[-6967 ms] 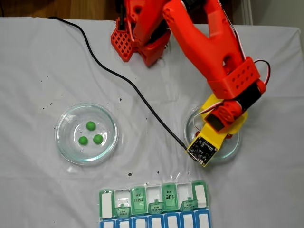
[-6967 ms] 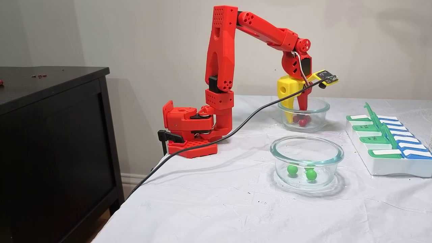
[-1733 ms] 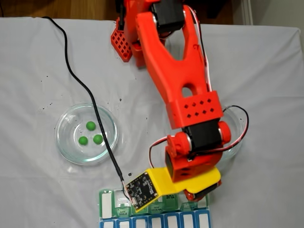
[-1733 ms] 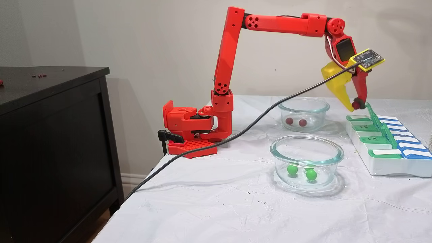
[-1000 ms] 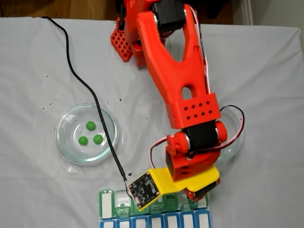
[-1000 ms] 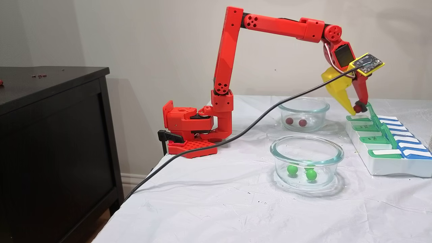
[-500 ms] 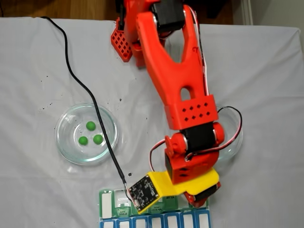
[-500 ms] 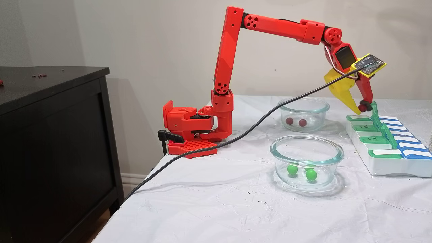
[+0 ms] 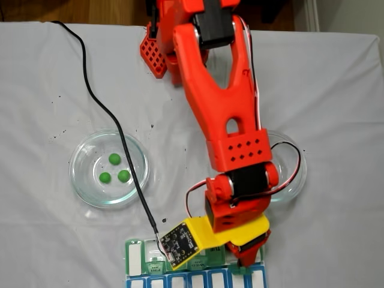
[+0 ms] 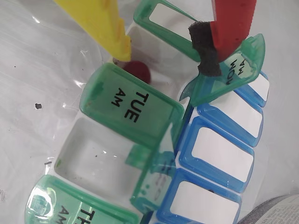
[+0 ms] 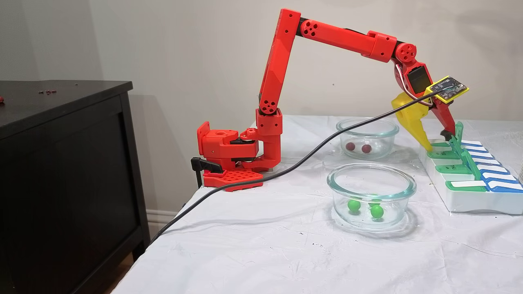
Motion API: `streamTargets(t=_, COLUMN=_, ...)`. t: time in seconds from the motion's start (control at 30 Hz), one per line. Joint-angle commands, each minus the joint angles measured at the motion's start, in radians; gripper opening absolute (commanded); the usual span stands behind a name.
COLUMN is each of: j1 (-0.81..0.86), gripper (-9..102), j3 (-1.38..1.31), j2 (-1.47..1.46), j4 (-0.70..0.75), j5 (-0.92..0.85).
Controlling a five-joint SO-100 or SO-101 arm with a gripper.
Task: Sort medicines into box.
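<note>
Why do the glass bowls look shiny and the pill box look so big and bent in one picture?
In a fixed view, room light glints off the rim of the bowl with green balls. In the wrist view, the camera is very close, so the box looks huge and tilted, and the yellow finger is soft-edged.

Three green balls (image 9: 115, 170), three red balls (image 11: 358, 148), two glass dishes (image 9: 83, 182) and one pill box (image 11: 466, 202).
</note>
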Motion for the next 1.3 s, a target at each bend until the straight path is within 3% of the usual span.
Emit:
streamTargets(t=0.0, j1=-0.014, gripper=23, j3=-0.037, j2=0.101, j4=0.048, j5=0.005)
streamTargets(t=0.13, j1=-0.034, gripper=3, j3=-0.077, j2=0.16, j4=0.198, j5=0.009)
streamTargets(t=0.5, j1=-0.089, gripper=0, j3=-0.253, j2=0.284, j4=0.626, j5=-0.037)
streamTargets(t=0.9, j1=-0.334, gripper=0, j3=-0.066, j2=0.368, j4=0.673, j5=-0.006)
streamTargets(t=1.27, j1=-0.357, gripper=1, j3=0.094, j2=0.316, j4=0.535, j5=-0.038)
